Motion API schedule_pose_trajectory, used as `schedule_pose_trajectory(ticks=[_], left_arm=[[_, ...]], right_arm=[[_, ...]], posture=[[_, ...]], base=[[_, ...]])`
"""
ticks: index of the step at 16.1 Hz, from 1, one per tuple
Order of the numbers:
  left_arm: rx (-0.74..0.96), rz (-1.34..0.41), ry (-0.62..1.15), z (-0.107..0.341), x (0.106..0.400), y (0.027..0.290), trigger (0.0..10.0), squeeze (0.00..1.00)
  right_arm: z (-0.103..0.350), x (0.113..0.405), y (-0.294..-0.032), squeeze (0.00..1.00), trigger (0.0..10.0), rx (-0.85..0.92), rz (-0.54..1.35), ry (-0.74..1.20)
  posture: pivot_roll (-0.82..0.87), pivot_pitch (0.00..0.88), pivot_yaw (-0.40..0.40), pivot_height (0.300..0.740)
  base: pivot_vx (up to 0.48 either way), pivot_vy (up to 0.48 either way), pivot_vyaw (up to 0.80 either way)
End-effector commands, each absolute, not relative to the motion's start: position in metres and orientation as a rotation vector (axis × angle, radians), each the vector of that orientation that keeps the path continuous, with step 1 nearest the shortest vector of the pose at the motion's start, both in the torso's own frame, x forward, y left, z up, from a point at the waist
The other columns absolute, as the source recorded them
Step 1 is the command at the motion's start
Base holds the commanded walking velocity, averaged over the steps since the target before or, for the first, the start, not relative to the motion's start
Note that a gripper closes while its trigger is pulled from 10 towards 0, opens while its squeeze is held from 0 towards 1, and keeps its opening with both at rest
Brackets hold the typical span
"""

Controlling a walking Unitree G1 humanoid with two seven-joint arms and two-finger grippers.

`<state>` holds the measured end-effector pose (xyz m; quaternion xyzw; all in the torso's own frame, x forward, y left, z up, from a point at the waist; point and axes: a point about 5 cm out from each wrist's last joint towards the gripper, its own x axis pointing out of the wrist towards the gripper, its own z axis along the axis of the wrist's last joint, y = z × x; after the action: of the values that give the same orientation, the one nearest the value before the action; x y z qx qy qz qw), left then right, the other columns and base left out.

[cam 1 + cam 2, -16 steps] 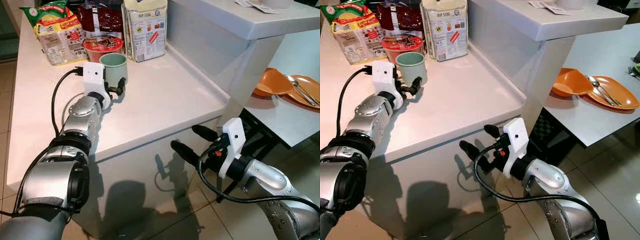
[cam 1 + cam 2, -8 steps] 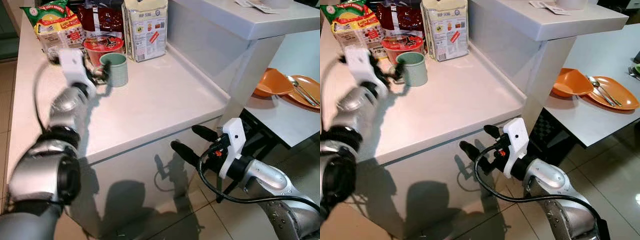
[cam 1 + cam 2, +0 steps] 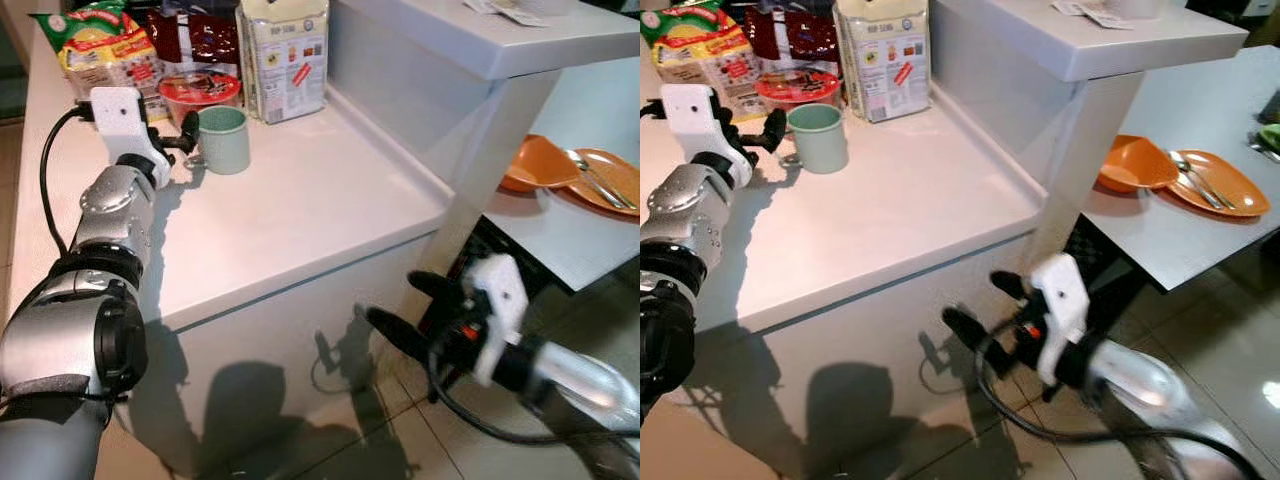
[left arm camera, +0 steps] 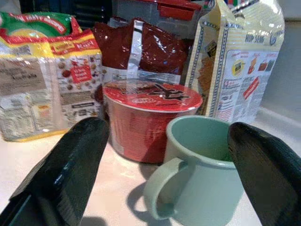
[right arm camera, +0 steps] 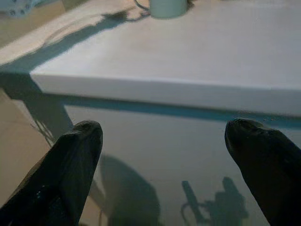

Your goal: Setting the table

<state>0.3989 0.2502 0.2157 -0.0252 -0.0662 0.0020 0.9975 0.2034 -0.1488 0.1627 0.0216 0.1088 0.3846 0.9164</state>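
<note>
Both end effectors (image 3: 188, 140) (image 3: 412, 305) spread wide.

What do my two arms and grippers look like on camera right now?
Both arms are silver metal with black joints. Each wrist carries a white box-shaped camera housing with a black cable looping back. The left gripper and right gripper each have two long, glossy black fingers with rounded tips.
</note>
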Motion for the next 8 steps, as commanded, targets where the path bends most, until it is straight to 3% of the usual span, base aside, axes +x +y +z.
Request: schedule_pose_trajectory(ticks=[1, 5, 8], left_arm=[[-0.097, -0.001, -0.164, 0.226, 0.401, 0.25, 10.0, 0.0], [-0.212, 0.014, -0.135, 0.219, 0.401, 0.253, 10.0, 0.0], [-0.187, 0.018, -0.097, 0.21, 0.4, 0.251, 10.0, 0.0]], right_arm=[[0.168, 0.199, -0.152, 0.0, 10.0, 0.044, 0.8, 0.225], [0.17, 0.188, -0.159, 0.0, 10.0, 0.037, 0.793, 0.27], [0.172, 0.186, -0.159, 0.0, 10.0, 0.036, 0.797, 0.283]], posture=[[-0.25, 0.006, -0.052, 0.74], [-0.28, 0.03, -0.062, 0.74], [-0.29, 0.032, -0.064, 0.74]], base=[[0.0, 0.0, 0.0], [0.0, 0.0, 0.0], [0.0, 0.0, 0.0]])
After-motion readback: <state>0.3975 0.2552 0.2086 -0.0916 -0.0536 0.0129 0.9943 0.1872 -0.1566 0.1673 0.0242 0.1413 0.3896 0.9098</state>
